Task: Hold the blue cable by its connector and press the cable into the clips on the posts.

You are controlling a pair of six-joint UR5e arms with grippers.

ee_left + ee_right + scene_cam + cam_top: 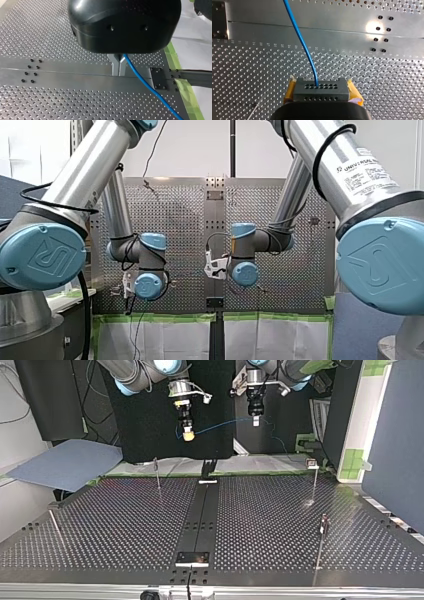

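Aloft, blue cable (220,424) spans jaws — above table (125,525).

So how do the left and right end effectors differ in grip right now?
Left end effector has bare metal fingers; right end effector has yellow pads. Left pinches the blue cable itself; right clamps its grey connector. Both are shut, above the perforated table.
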